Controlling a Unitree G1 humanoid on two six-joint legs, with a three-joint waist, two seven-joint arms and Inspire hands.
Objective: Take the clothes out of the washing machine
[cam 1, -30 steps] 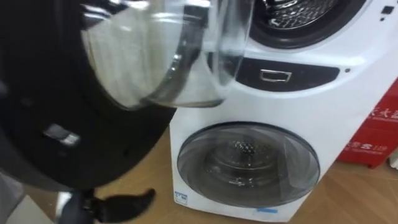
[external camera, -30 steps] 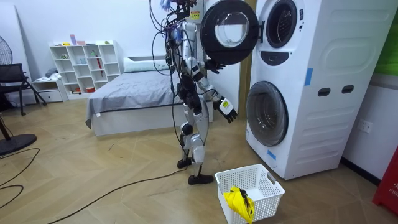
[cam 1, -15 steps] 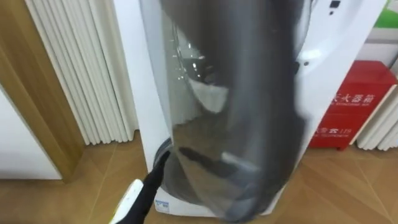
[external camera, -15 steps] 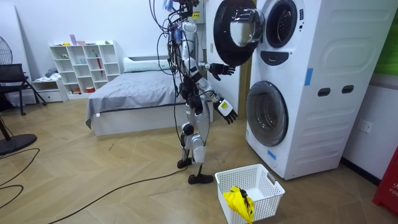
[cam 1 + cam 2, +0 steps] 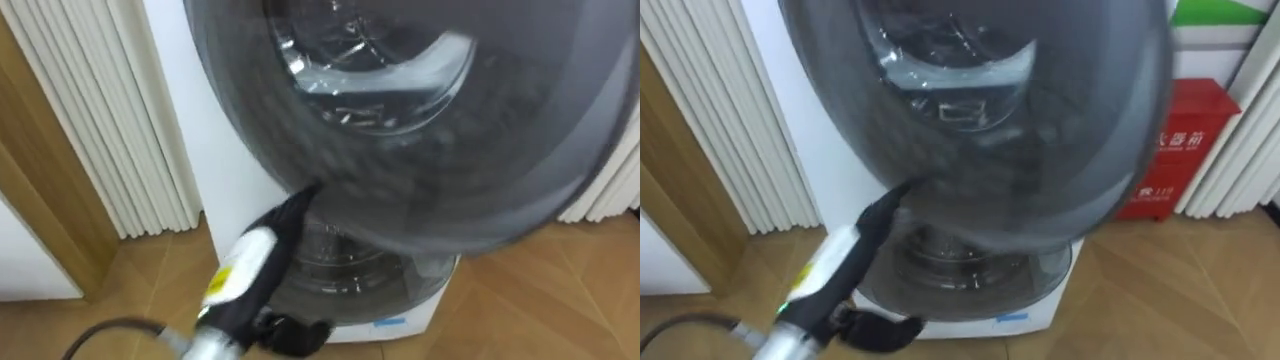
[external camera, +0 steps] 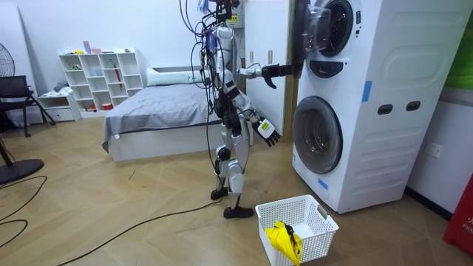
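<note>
left hand point(image 5: 292, 210): raised on an outstretched arm that enters the eye views from the lower left. Its black tip touches the lower rim of the upper door. The tip blurs into the dark rim, but the hand is open and grips nothing.
right hand point(image 6: 267, 131): hangs low beside the thigh, loose and spread, nothing in it. It is near the lower door but apart from it.
upper door point(image 5: 480, 170): dark round frame with a clear glass bowl. It is swung out from the machine, edge-on in the room view and close in front of the head camera.
washing machine point(image 6: 384, 89): white, two units stacked, at the room view's right.
drum point(image 6: 336, 28): upper opening uncovered, shiny metal inside. Cannot tell whether any clothes lie in it.
lower door point(image 6: 318, 134): round, shut, directly under the open one.
yellow cloth point(image 6: 283, 240): crumpled inside the basket, toward the room view's left side of it.
basket point(image 6: 321, 235): white plastic mesh on the wooden floor point(image 6: 111, 214). It stands in front of the machine, just beside the robot's front foot.
robot: stands upright between the bed and the machine, facing the machine.
red box point(image 5: 1175, 150): on the floor to the right of the machine.
ribbed panel point(image 5: 90, 110): white, to the left of the machine.
bed point(image 6: 155, 111): grey cover, behind the robot.
shelf point(image 6: 100, 77): white, by the far wall beyond the bed.
</note>
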